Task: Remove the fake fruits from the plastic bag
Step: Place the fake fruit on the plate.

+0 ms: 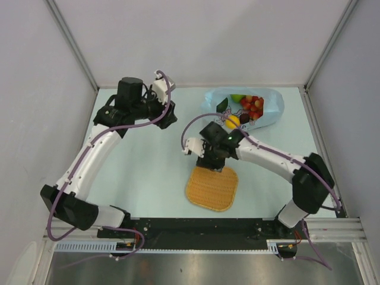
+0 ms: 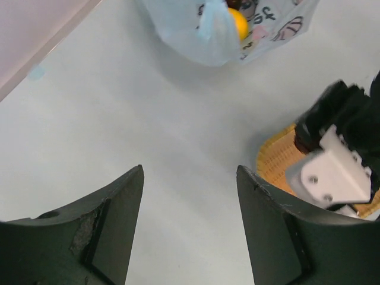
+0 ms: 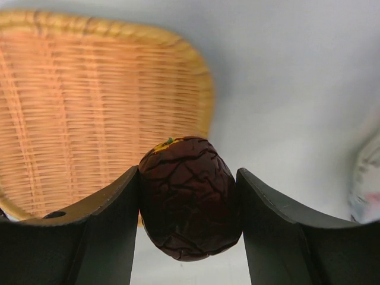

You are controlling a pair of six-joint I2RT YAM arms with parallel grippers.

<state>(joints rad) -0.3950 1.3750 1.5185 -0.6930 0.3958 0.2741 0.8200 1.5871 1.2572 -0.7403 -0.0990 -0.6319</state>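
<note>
The pale blue plastic bag (image 1: 270, 110) lies at the back right, mouth open. Inside it show a yellow lemon (image 1: 232, 121), a green apple (image 1: 237, 98), red berries (image 1: 254, 107) and a dark green avocado (image 1: 222, 104). My right gripper (image 3: 189, 171) is shut on a dark reddish-brown, wrinkled fruit (image 3: 190, 199). It holds the fruit above the table beside the far edge of the woven orange tray (image 3: 89, 113). In the top view this gripper (image 1: 214, 159) is between bag and tray. My left gripper (image 2: 190, 169) is open and empty over bare table, left of the bag (image 2: 208, 35).
The woven orange tray (image 1: 212, 188) lies near the front middle with nothing on it. Grey walls stand on the left, back and right. The right arm's wrist (image 2: 332, 172) shows over the tray (image 2: 276, 163) in the left wrist view.
</note>
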